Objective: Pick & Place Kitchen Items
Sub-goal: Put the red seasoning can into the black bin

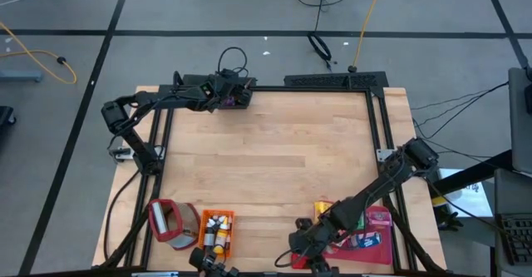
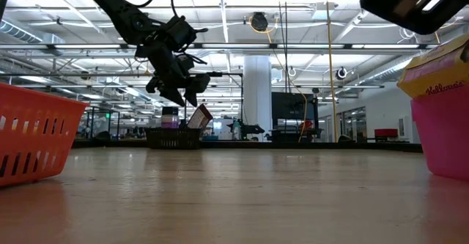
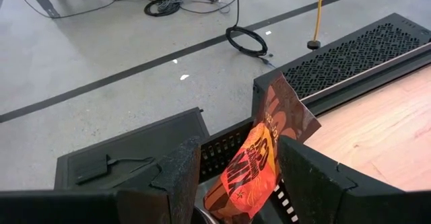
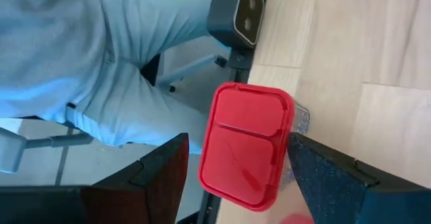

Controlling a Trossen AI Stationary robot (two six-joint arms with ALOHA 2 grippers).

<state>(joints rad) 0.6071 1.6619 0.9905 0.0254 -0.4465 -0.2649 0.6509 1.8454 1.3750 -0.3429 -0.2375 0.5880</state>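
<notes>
Pink box (image 2: 442, 138) looms nearest in our low view. Our left end effector (image 3: 236, 177) is open around an orange-brown snack packet (image 3: 252, 160) at the bench's (image 1: 283, 156) far edge; our right end effector (image 4: 236, 163), released, straddles a red-lidded container (image 4: 246, 143). Bottles (image 1: 218, 230) seemingly fill the crate (image 1: 204, 219); several items remain.

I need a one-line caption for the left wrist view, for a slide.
Left gripper open around a brown and orange snack packet in a black basket at the table's far edge.
</notes>
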